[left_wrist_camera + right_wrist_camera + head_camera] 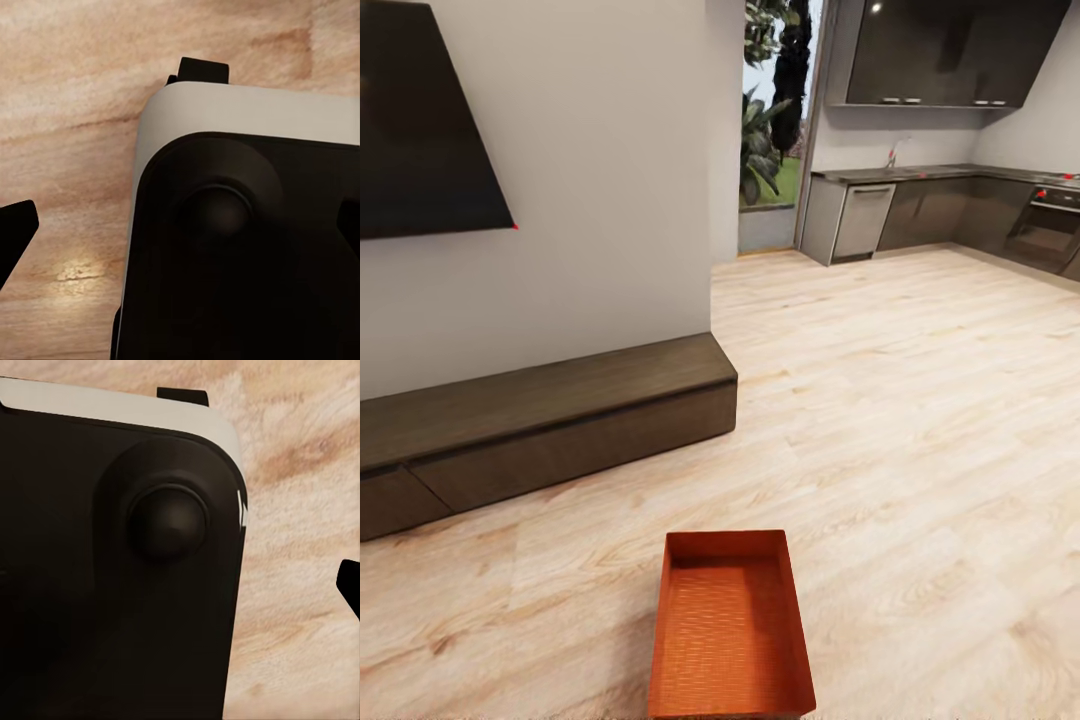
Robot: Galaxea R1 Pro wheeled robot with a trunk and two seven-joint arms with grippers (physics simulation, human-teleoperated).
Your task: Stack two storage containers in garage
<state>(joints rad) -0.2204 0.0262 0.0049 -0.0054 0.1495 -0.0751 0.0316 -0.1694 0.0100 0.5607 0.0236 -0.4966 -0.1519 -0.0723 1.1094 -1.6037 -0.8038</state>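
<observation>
One orange-red storage container lies on the living room's light wood-plank floor, low in the head view and just in front of me. It is open-topped, ribbed inside and empty. Nothing touches it. In the left wrist view one dark fingertip hangs over bare planks and another over my own white-and-black body. The right wrist view has another dark fingertip at its edge, next to the same body. No fingertip is near the container. The garage is out of view.
A low dark cabinet runs along the white wall at the left, under a wall TV. Beyond the wall's corner the floor opens toward grey kitchen counters, an oven and a glazed opening onto plants.
</observation>
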